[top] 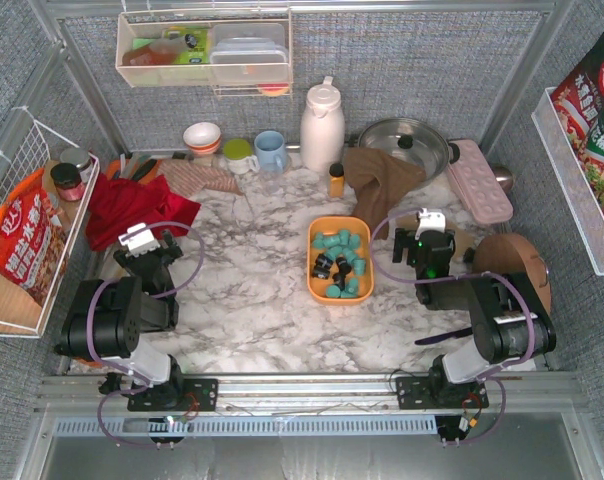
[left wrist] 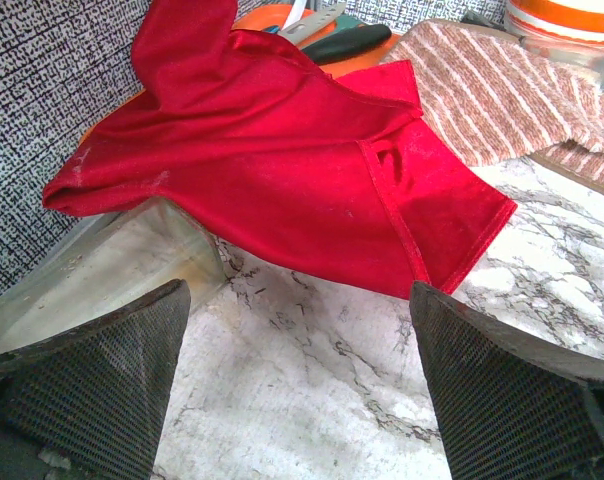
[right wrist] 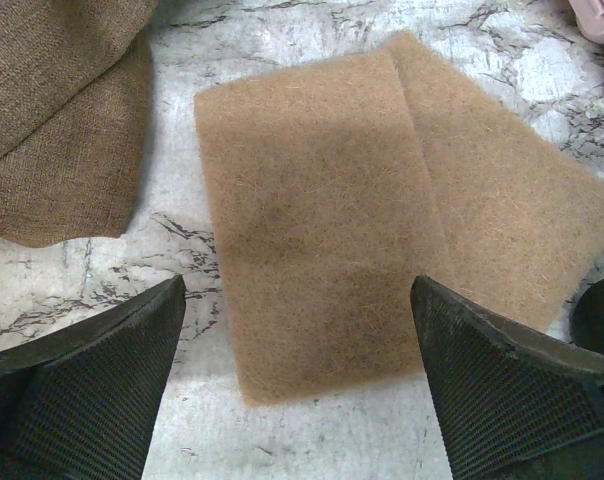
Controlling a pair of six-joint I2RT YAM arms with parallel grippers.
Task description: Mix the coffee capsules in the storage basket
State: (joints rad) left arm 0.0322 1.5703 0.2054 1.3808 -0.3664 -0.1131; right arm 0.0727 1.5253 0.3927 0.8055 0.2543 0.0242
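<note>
Item: coffee capsules (top: pixel 340 262), teal and black, in storage basket (top: pixel 340 221), mid-table (top: pixel 252 290). Both left gripper (left wrist: pixel 300 330) and right gripper (right wrist: pixel 300 330) released, empty. We should sweep low, inside the rim.

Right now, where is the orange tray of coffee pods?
In the overhead view, the orange tray sits just right of centre, in front of the amber bottle.

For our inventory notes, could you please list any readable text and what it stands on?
Orange snack bag, left wire basket: large white characters, too blurred to read.
Red and green packets, right wire basket: printed characters, too small to read.
No other text legible.
</note>
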